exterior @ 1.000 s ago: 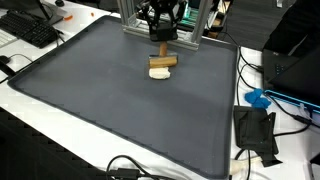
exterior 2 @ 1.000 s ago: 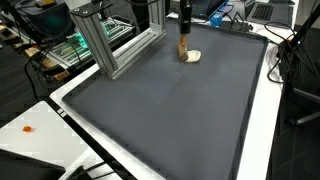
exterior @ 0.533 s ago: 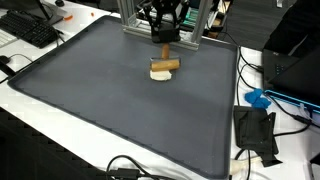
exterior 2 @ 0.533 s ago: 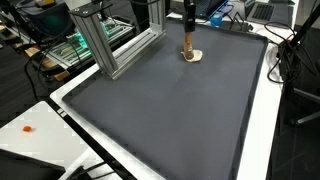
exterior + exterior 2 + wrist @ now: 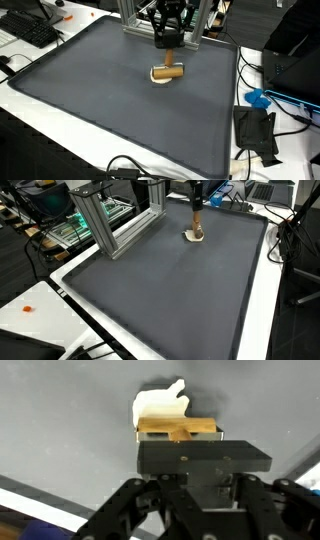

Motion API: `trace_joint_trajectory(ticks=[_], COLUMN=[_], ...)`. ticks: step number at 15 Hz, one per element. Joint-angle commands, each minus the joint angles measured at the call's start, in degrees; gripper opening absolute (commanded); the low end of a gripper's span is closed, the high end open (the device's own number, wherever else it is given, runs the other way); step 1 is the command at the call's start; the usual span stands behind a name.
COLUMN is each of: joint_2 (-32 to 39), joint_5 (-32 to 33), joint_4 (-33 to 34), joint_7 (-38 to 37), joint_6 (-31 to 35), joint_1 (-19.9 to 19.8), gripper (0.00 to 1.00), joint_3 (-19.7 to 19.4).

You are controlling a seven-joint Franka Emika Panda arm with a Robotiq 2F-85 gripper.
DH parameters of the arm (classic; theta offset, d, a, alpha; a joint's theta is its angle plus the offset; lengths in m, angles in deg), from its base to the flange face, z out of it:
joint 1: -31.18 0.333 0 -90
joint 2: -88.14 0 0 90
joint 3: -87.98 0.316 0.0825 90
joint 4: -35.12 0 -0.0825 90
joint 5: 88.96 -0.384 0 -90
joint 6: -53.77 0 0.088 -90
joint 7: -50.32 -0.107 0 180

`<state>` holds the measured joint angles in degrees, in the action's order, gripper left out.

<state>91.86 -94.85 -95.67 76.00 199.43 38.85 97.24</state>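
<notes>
Wooden roller (image 5: 197, 224) is held upright, clamped tight in the claw (image 5: 197, 211); its lower end is seen right at 1 white piece (image 5: 196, 237) on the grey mat (image 5: 170, 290), near the far edge; touching cannot be told.

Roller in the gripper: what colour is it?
The roller is light brown wood, clearest in the wrist view.

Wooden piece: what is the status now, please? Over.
Jaws shut on wooden piece. It hangs upright over the cream dough on the grey mat; contact unclear. No obstacle seen near it.
</notes>
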Motion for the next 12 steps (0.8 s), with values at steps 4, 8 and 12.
trace_joint_trajectory(ticks=[4, 8, 12], joint_2=[4.6, 2.9, 2.2], joint_5=[0.2, 3.8, 5.5], joint_4=[0.2, -0.4, -0.3], joint_7=[-1.9, -3.7, -4.5], joint_6=[3.1, -2.2, -6.7], joint_1=[0.4, 0.0, -0.1], gripper=[0.23, 0.23, 0.23], joint_3=[1.0, 0.1, -0.1])
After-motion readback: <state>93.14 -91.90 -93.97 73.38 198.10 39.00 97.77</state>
